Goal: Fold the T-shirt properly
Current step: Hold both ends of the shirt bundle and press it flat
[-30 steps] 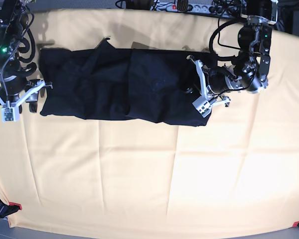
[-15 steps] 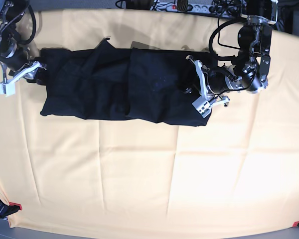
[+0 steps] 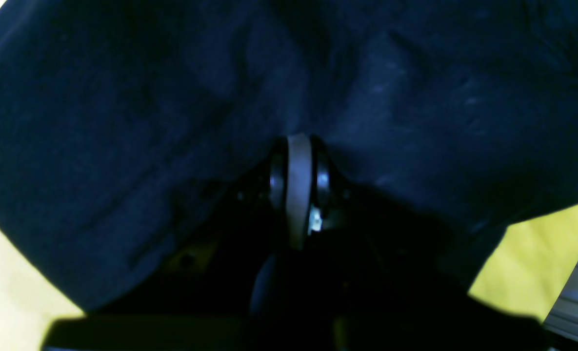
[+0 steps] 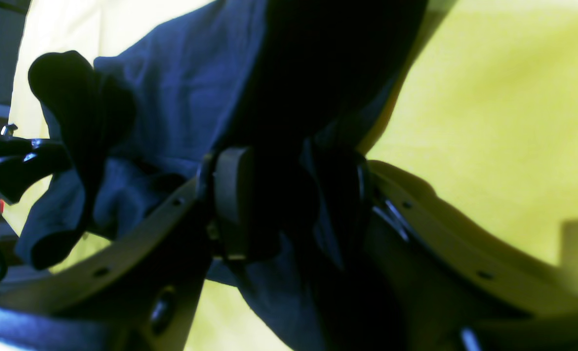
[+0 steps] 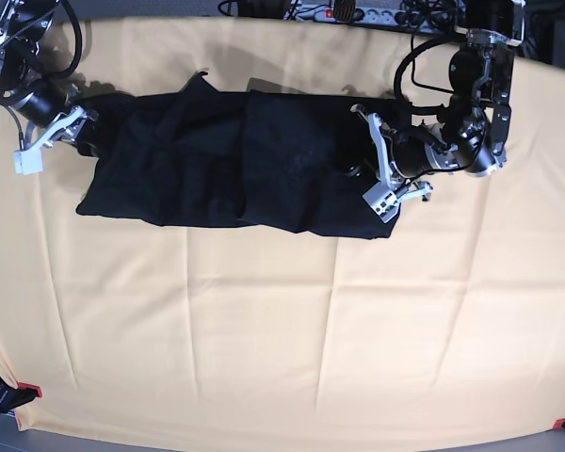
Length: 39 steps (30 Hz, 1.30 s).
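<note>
left gripper (image 3: 296,146) jaws pressed together, pinching T-shirt (image 5: 235,160) fabric at its right end | right gripper (image 4: 289,195) jaws part-spread, around a bunch of the shirt's left end | T-shirt lies as a long band along the far edge of the yellow-cream cloth (image 5: 282,330)
</note>
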Tool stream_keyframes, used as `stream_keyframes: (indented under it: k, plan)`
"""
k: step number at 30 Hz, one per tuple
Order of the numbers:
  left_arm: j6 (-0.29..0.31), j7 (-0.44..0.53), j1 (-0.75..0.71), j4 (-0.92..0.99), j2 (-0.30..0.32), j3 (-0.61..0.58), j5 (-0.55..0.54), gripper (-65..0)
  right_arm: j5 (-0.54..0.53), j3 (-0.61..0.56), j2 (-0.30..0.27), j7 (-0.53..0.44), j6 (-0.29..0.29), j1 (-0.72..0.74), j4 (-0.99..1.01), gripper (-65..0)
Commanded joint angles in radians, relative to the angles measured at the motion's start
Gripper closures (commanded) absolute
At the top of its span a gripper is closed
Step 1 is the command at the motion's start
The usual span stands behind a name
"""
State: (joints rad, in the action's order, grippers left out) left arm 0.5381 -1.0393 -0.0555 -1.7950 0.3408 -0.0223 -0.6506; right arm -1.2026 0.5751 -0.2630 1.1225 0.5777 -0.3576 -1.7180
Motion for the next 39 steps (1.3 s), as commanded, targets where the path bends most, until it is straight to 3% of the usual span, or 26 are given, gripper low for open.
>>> stream_keyframes:
  k: [1, 14, 22, 31, 39]
  plan:
    - [0.003, 0.019, 0.011, -0.013, 0.008, 0.003, -0.020, 0.0, -0.029, 0.007, -0.014, -0.010, 0.011, 0.009, -0.014, -28.9]
    - [0.003, 0.015, 0.011, -0.013, 0.008, 0.003, -0.020, 0.0, -0.084, 0.019, -0.017, 0.001, 0.025, 0.009, -0.014, -29.0]
    - [0.003, 0.015, 0.011, -0.013, 0.008, 0.003, -0.020, 0.0, -0.111, 0.150, -0.017, 0.014, 0.018, 0.008, -0.014, -29.0]
    - [0.003, 0.015, 0.011, -0.013, 0.008, 0.003, -0.019, 0.0, -0.135, 0.115, 0.003, 0.016, 0.025, 0.008, -0.014, -29.0]
    - [0.003, 0.014, 0.011, -0.013, 0.008, 0.003, -0.020, 0.0, 0.021, 0.025, 0.022, -0.047, -0.003, 0.009, -0.014, -29.0]
